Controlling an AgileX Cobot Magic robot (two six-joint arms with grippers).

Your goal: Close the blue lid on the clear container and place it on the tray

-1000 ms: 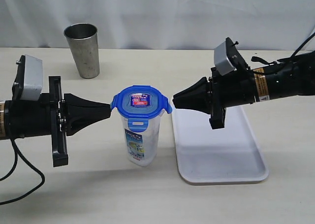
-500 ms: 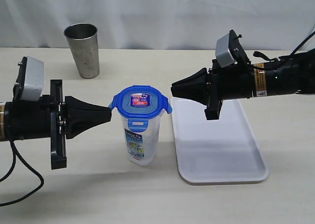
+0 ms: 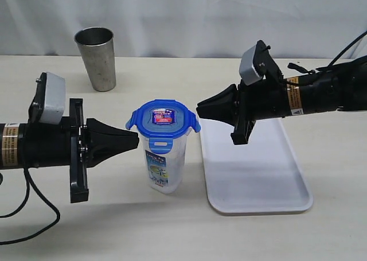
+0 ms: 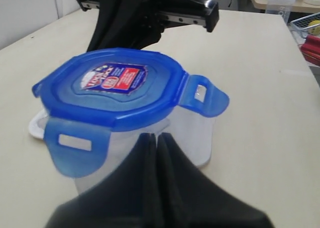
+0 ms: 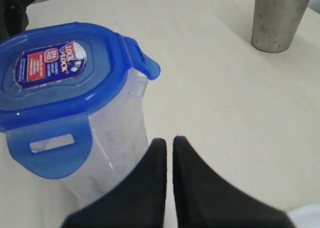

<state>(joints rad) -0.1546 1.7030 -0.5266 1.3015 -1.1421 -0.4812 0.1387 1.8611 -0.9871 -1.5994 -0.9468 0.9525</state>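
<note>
The clear container (image 3: pixel 162 163) stands upright on the table just left of the white tray (image 3: pixel 258 180). The blue lid (image 3: pixel 163 119) sits on top of it, its side flaps sticking outward (image 4: pixel 202 93) (image 5: pixel 50 147). My left gripper (image 3: pixel 136 138) is shut with nothing in it, its tip just left of the container below the lid rim; in the left wrist view it (image 4: pixel 154 136) points at the container wall. Off to the lid's right, raised over the tray's back-left corner, my right gripper (image 3: pixel 199 108) is shut and empty (image 5: pixel 169 140).
A grey steel cup (image 3: pixel 96 57) stands at the back left of the table. The tray lies directly right of the container, under the right arm. A pale curtain closes off the back.
The left gripper has advanced right toward the container and dropped a little. The right gripper has shifted and tilted, staying near the lid's right flap. Container and lid have not moved.
</note>
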